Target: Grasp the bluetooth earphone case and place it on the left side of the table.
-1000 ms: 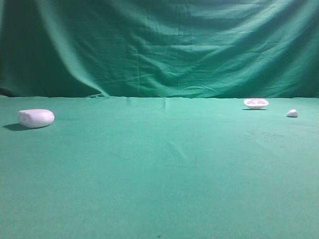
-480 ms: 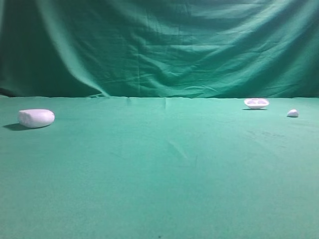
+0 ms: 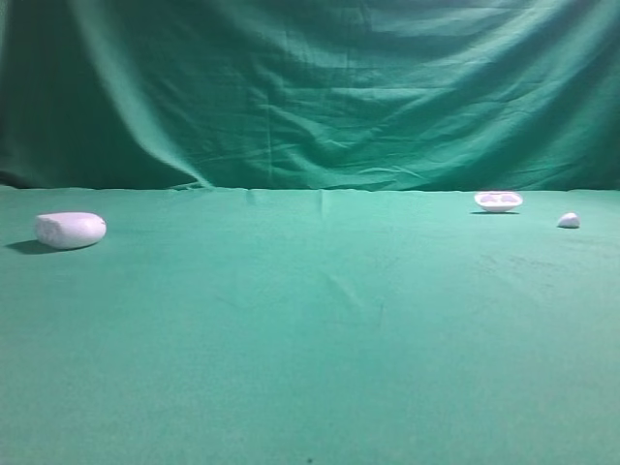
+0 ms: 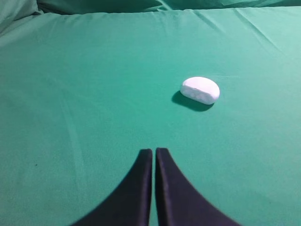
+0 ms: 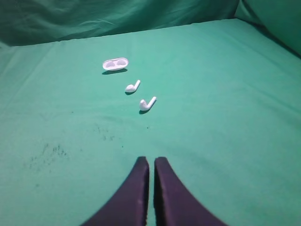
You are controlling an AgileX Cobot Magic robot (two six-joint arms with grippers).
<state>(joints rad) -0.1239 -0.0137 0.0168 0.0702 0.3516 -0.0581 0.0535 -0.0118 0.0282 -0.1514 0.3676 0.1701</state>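
The white bluetooth earphone case lies on its side on the green table, far left in the high view. The left wrist view shows this case ahead and to the right of my left gripper, well apart from it. That gripper's dark fingers are shut with nothing between them. My right gripper is likewise shut and empty above bare cloth. Neither gripper appears in the high view.
A shallow white dish with two hollows sits at the back right. A small white lump lies right of it. Two loose earbuds lie ahead of my right gripper. A green backdrop hangs behind.
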